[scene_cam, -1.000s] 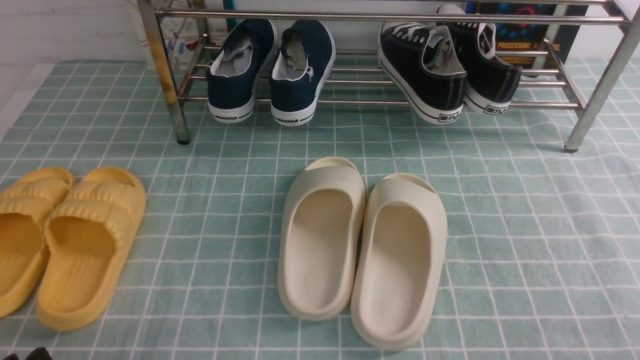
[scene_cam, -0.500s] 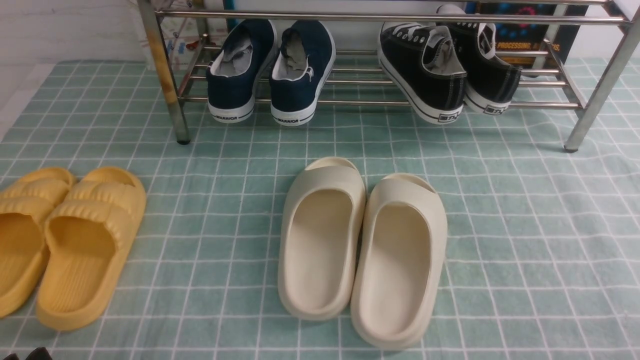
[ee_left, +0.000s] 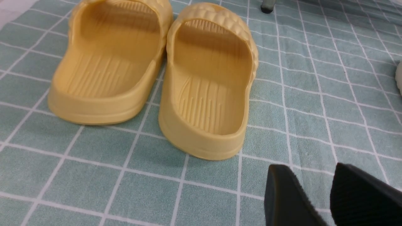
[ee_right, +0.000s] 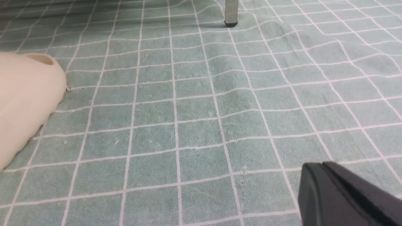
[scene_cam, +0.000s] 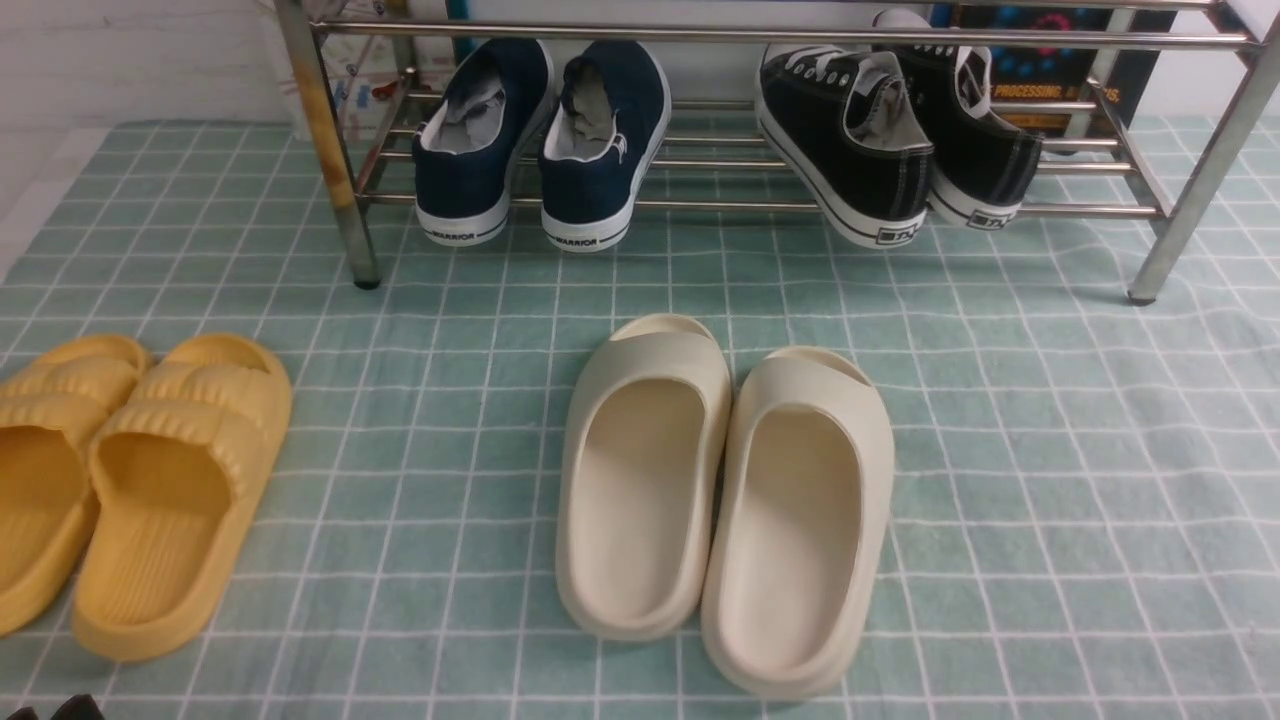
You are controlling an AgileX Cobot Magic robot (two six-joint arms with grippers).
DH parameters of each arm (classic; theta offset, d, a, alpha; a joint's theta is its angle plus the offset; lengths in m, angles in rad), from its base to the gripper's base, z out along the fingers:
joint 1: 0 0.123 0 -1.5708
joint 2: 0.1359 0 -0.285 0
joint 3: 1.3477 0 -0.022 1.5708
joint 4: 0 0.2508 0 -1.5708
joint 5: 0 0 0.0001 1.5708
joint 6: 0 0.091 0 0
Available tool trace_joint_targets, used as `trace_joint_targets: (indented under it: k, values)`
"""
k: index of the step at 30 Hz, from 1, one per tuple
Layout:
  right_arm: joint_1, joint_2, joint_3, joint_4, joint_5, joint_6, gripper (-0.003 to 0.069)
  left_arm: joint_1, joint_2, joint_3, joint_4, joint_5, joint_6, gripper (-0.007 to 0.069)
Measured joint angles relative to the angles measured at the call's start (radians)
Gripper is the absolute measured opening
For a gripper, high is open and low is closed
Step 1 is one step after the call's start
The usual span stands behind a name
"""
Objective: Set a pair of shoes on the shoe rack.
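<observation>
The two black canvas sneakers [scene_cam: 850,150] [scene_cam: 985,140] with white soles stand on the lower bars at the right of the steel shoe rack [scene_cam: 700,33], heels toward me, the left one angled. My left gripper [ee_left: 309,171] is open and empty, low over the cloth just beside the yellow slides. Only its tip shows in the front view [scene_cam: 60,708], at the bottom left corner. My right gripper [ee_right: 317,168] is shut and empty, low over bare cloth, out of the front view. Both grippers are far from the sneakers.
Navy WARRIOR sneakers [scene_cam: 540,140] stand at the rack's left. Cream slides [scene_cam: 720,490] lie mid-cloth; one shows in the right wrist view [ee_right: 25,100]. Yellow slides [scene_cam: 130,480] [ee_left: 207,91] lie at the left. Rack legs [ee_right: 231,12] [ee_left: 267,8] stand on the green checked cloth [scene_cam: 1050,450].
</observation>
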Motion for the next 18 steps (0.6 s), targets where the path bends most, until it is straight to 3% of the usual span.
trace_joint_targets:
  k: [18]
  values:
    - [0.0,0.0,-0.001,0.0,0.0,0.005,0.0037,0.0,0.0,0.0,0.0,-0.001,0.0,0.0238]
